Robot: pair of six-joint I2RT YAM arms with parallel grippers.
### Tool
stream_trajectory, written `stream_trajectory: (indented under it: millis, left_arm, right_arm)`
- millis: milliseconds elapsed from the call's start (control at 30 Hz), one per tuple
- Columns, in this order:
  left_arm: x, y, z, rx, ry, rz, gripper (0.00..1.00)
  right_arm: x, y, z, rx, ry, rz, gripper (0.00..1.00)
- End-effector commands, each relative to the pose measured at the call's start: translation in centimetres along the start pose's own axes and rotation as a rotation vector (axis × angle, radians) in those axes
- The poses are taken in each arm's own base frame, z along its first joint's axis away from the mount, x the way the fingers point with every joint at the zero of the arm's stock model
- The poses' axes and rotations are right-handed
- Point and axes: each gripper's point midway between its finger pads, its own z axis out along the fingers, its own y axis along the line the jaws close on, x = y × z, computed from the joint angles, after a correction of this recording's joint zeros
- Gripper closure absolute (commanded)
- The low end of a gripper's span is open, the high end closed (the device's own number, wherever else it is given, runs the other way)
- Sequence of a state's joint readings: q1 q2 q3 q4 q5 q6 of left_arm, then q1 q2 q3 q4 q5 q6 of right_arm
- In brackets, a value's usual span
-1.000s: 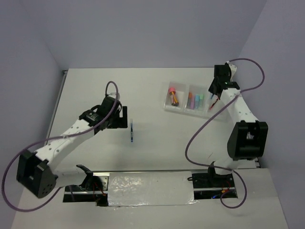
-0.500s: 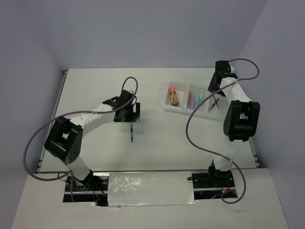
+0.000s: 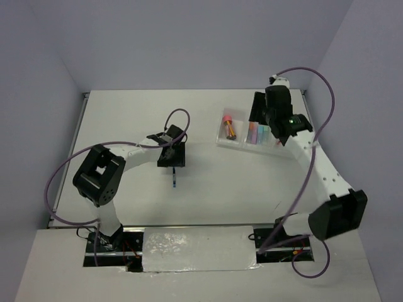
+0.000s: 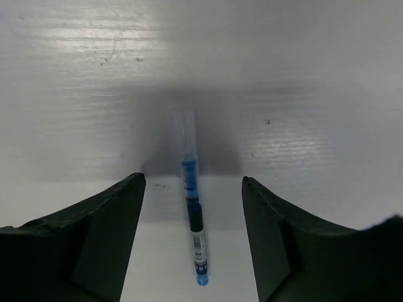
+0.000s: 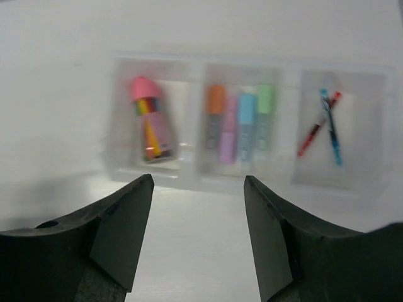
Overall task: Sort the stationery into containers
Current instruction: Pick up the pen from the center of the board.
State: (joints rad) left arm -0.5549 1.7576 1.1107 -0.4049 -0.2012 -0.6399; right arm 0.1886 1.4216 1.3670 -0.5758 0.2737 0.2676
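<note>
Your left end effector (image 4: 192, 181) has swung in from the left. It now sits low over the white surface (image 4: 327, 69), its two dark fingers apart. One finger stands on each side of a thin blue pen with a clear cap (image 4: 192, 217), and neither touches it. That pen lies flat near the middle of the surface, well apart from the tray.

Your right end effector (image 5: 198, 181) was closed a second ago over the tray's right compartment. Its fingers are now apart and hold nothing, and it has drawn back to hang above the tray.

Below it, at the far right of the surface, is the clear whitish plastic tray of three square compartments (image 5: 286, 126).
- **Right compartment:** a thin red pen (image 5: 318, 129) lies crossed with a second blue pen (image 5: 332, 135).
- **Middle compartment:** four short pastel highlighters (image 5: 246, 123) lie side by side, in orange, purple, blue and green.
- **Left compartment:** a stubby clear tube of multicoloured sticks with a pink cap (image 5: 150, 123).

A pen appears to have just been dropped off. The pen on the surface looks like the only loose item left, so closing on it is likely the step in hand. It probably belongs with the other pens on the right.
</note>
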Motion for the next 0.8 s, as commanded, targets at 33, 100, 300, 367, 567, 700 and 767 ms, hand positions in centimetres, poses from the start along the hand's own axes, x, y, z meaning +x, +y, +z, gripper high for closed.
stream_trajectory:
  millis: [33, 100, 300, 367, 567, 700, 767]
  left_arm:
    - [2.4, 0.4, 2.7, -0.074, 0.054, 0.006, 0.28]
    - [3.4, 0.9, 3.3, -0.113, 0.078, 0.007, 0.39]
    - [3.9, 0.4, 1.3, -0.073, 0.031, -0.026, 1.00]
    - [3.3, -0.3, 0.0, -0.041, -0.008, -0.037, 1.00]
    - [-1.1, -5.1, -8.8, 0.327, -0.250, -0.100, 1.00]
    - [-1.9, -6.9, -15.3, 0.600, -0.420, -0.183, 1.00]
    - [-1.6, -7.7, -16.8, 0.713, -0.453, -0.220, 1.00]
  right_arm:
    - [1.8, 4.2, -4.6, -0.159, -0.061, -0.043, 0.33]
    - [3.2, 4.9, -6.0, -0.210, -0.065, -0.047, 0.33]
    - [9.0, 9.2, -10.2, -0.554, -0.054, -0.012, 0.27]
    - [9.5, 11.0, -11.2, -0.701, -0.094, 0.028, 0.15]
    - [17.4, 14.9, -13.9, -1.104, 0.036, 0.116, 0.00]
    - [18.9, 17.7, -16.9, -1.269, 0.030, 0.126, 0.00]
    - [18.5, 18.9, -18.2, -1.335, 0.007, 0.143, 0.00]
